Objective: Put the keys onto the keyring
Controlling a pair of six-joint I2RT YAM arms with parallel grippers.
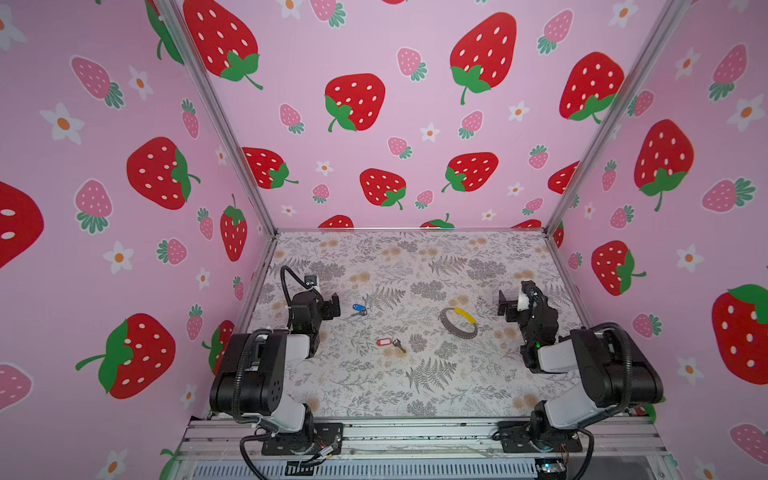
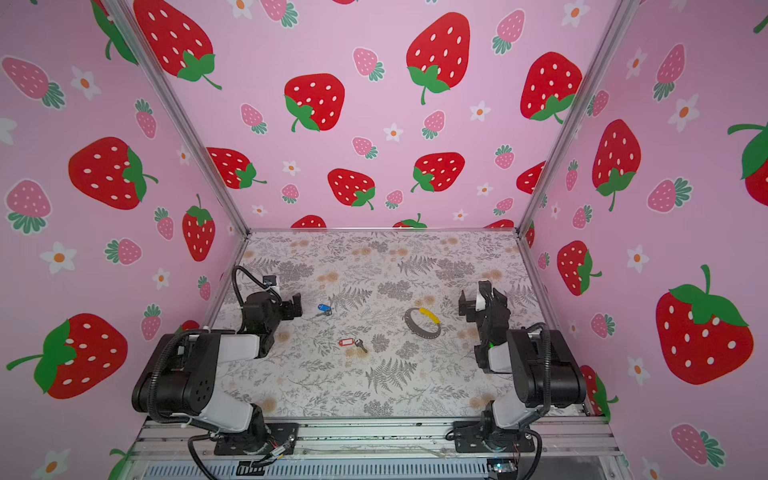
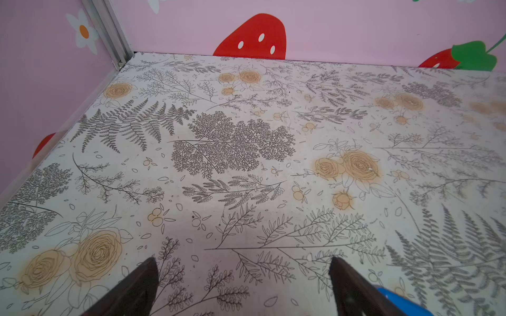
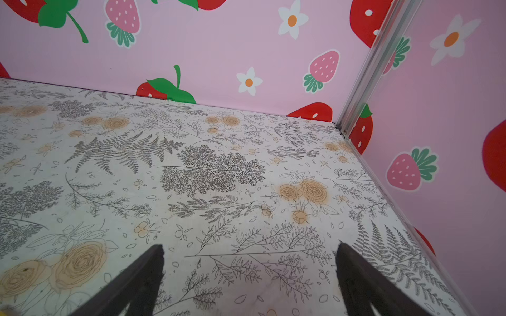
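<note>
The keyring [image 1: 446,324] lay flat on the desk [image 1: 374,386], right of centre. The blue-tagged key [image 1: 359,308] sat near the left hand [image 1: 336,306] and the red-tagged key [image 1: 384,342] further forward, all three apart. Both hands were wide open and empty, the right hand [image 1: 505,306] near the hoop. The sound start was probably for the right hand to pinch the grey band clear of its yellow segment and hold it steady, while the left took the blue-tagged key squarely by its tag.
</note>
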